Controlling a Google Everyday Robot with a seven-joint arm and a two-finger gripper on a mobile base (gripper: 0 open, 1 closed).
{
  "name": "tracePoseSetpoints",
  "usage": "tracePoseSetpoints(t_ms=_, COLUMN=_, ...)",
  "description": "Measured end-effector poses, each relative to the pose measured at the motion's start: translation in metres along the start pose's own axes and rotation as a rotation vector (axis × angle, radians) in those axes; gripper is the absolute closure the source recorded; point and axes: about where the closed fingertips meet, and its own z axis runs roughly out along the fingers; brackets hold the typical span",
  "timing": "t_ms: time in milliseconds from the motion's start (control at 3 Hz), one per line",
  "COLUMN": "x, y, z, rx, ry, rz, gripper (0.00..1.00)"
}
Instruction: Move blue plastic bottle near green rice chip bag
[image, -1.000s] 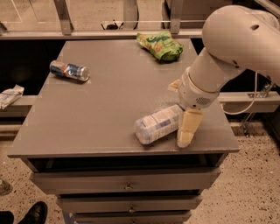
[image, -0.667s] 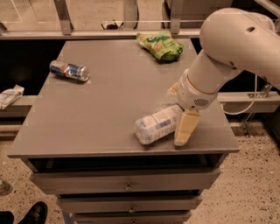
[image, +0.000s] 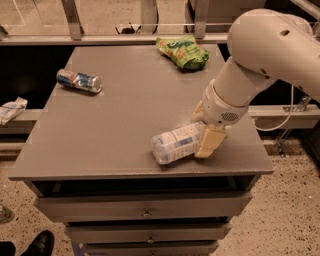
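Since a second ago the arm (image: 260, 60) has edged a little to the left, and the gripper (image: 206, 141) with it; the blue plastic bottle (image: 176, 144) lies at almost the same spot as before, perhaps nudged slightly leftward

Now the bottle lies on its side near the front right edge of the grey table (image: 115, 130), its broad base pointing to the front left and its other end hidden behind the gripper. The gripper sits low over the table top, right at that hidden end, with its cream-coloured near side touching or overlapping the bottle's label. Whether it clasps the bottle or only stands against it, I cannot tell. The thick white arm rises from there up and to the right, filling the upper right corner of the view

The green rice chip bag (image: 183, 51) lies at the far edge of the table, right of the middle, well apart from the bottle, with bare table top between them. A blue-and-silver can (image: 79, 80) lies on its side toward the far left, well apart from both

Under the table top sit drawers (image: 145, 205) with small knobs. A white packet (image: 10, 110) rests on a ledge to the left of the table, and a dark shoe (image: 37, 244) shows on the speckled floor at the lower left
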Motion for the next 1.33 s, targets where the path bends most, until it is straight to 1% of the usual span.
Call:
tracePoseSetpoints(t_ms=333, x=0.0, y=0.0, z=-0.001, rx=0.0, ry=0.0, rz=0.0, gripper=0.92)
tracePoseSetpoints(t_ms=667, x=-0.006, y=0.0, z=-0.002, rx=0.0, ry=-0.008, rz=-0.013, gripper=1.0)
tracePoseSetpoints(t_ms=1000, x=-0.014, y=-0.007, z=-0.013, rx=0.029, ry=-0.018, rz=-0.035, gripper=1.0)
tracePoseSetpoints(t_ms=1333, x=-0.016, y=-0.015, z=-0.027, rx=0.066, ry=-0.02, rz=-0.041, gripper=1.0)
